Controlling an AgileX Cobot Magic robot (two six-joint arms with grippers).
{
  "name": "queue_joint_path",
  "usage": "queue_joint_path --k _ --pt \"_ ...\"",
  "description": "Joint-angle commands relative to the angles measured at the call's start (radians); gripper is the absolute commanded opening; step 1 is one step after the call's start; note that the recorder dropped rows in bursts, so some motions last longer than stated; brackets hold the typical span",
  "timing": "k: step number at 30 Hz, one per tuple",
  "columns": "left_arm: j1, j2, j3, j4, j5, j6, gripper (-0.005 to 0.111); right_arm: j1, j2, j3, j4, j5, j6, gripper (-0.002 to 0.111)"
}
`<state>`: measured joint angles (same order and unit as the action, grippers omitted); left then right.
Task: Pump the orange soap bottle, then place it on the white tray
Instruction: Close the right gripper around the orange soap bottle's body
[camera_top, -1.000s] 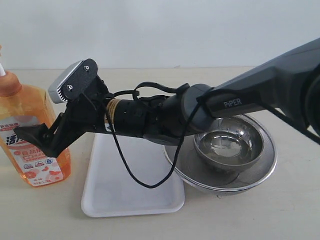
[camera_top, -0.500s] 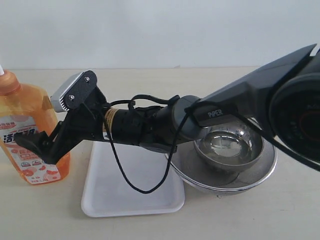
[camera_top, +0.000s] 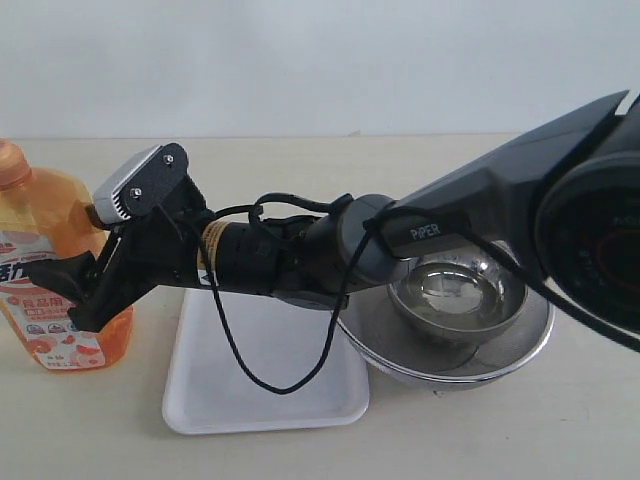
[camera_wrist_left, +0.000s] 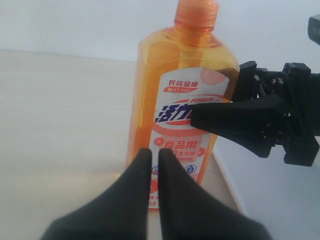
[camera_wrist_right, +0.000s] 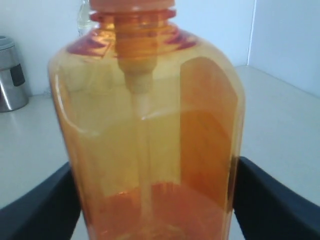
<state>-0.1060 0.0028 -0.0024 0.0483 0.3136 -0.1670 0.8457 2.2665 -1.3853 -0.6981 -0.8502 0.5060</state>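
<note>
Steadying the orange soap bottle (camera_top: 45, 215), which stands upright on the bench (camera_top: 500, 435) near the white tray (camera_top: 270, 400), my right claw (camera_top: 70, 292) is clamped across its lower body, one finger on each flank. My left claw (camera_wrist_left: 154, 162), fingers together, points at the label. By my judgement, a clean pump needs a square right grip and a vertical left-claw press on the pump head, which is out of frame.
</note>
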Motion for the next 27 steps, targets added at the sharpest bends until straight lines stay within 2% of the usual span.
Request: queue_joint_path --k 1,4,14,27 --pt "0.004 -0.003 0.002 -0.007 0.001 0.004 0.005 0.003 -0.001 -0.004 0.001 0.011 0.03 0.0" --pt "0.004 -0.003 0.002 -0.007 0.001 0.004 0.005 0.003 -0.011 -0.004 0.001 0.029 0.03 0.0" --pt "0.004 -0.003 0.002 -0.007 0.001 0.004 0.005 0.003 -0.083 0.002 0.0 0.283 -0.019 0.0" --pt "0.004 -0.003 0.002 -0.007 0.001 0.004 0.005 0.001 -0.147 0.108 -0.046 0.277 -0.026 0.0"
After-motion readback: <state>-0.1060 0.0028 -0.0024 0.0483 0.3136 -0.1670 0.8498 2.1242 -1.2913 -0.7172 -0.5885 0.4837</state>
